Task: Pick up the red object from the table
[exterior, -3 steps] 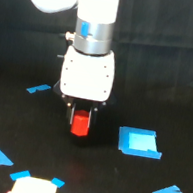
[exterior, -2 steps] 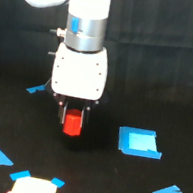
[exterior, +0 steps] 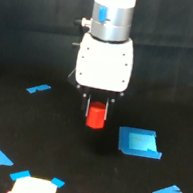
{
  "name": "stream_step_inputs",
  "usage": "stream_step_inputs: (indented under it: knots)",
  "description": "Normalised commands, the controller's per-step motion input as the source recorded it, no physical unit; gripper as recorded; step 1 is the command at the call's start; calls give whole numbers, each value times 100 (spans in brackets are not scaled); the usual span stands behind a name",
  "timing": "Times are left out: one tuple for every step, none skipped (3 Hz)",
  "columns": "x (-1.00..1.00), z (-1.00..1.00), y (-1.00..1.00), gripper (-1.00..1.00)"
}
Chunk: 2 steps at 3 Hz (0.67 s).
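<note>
Claw (exterior: 96, 116) around red object (exterior: 95, 117)

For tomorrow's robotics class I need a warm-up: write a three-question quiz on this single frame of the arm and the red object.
1. True or false: the red object rests on the table.
2. The blue square patch lies toward which side of the end effector in the exterior view? A left, B right
3. Fill in: the end effector's fingers are shut on the ____ object.

Key: 1 false, it hangs between the fingers, above the surface; 2 B; 3 red.
</note>
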Motion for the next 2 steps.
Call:
stream_step_inputs:
  knots:
    - [23, 84, -25, -80]
    - [13, 54, -11, -100]
